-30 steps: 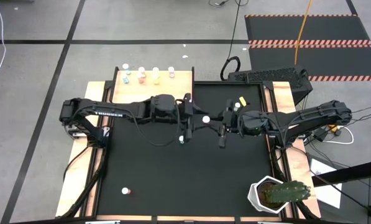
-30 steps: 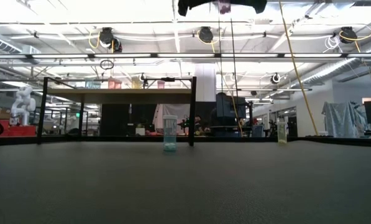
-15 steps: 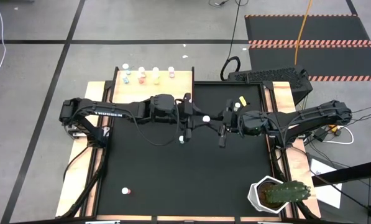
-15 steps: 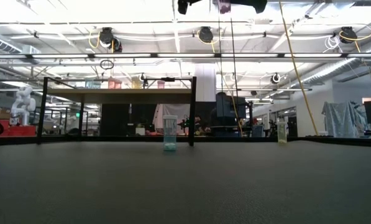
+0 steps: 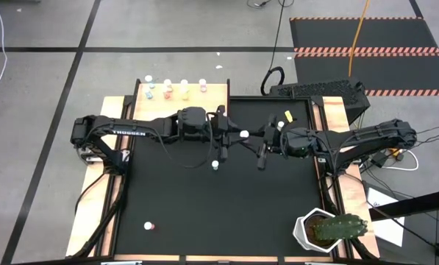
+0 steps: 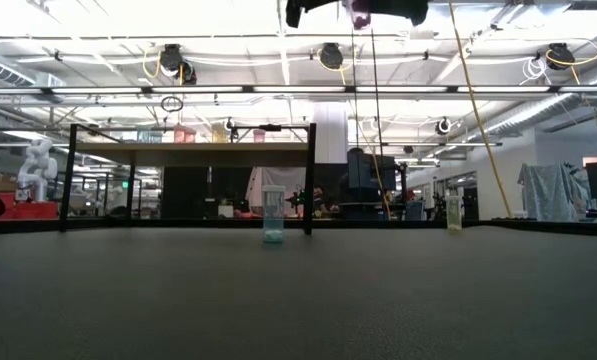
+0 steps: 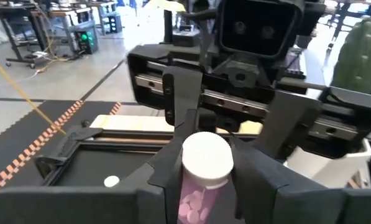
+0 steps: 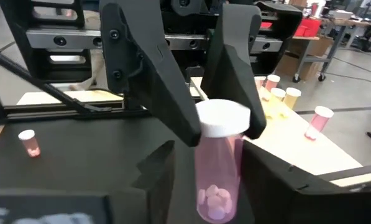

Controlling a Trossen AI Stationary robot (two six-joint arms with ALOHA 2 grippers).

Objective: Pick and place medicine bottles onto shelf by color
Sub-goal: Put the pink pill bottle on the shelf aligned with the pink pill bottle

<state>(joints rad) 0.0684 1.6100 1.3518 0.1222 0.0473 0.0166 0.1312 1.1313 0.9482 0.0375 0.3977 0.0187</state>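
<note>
Mid-table, above the mat, a translucent pink bottle [image 8: 219, 165] with smooth white cap, holding pale tablets, sits pinched between the left gripper [image 7: 204, 165] fingers. The right gripper [image 8: 204, 180] flanks it, slightly parted. Several bottles stand on the pale-wood shelf [image 5: 215, 94].

1. A pink bottle [image 8: 219, 168] with a white cap stood upright mid-frame, small pills visible in its lower part.
2. The right claw [image 8: 205, 180] sat low in the frame, its dark fingers [image 8: 157, 174] on either side of the bottle's body with a gap showing.
3. The left claw [image 8: 194, 93], facing the camera, pressed its two dark fingers against the bottle's cap from both sides.
4. One more pink bottle [image 8: 28, 142] stood alone on the black desk mat [image 8: 79, 162], well apart.
5. On the pale shelf [image 8: 297, 155], several bottles stood: some clustered [image 8: 278, 93], tan and pinkish, and one pink [image 8: 319, 121] apart from them.
6. Room clutter blurred behind.
</note>
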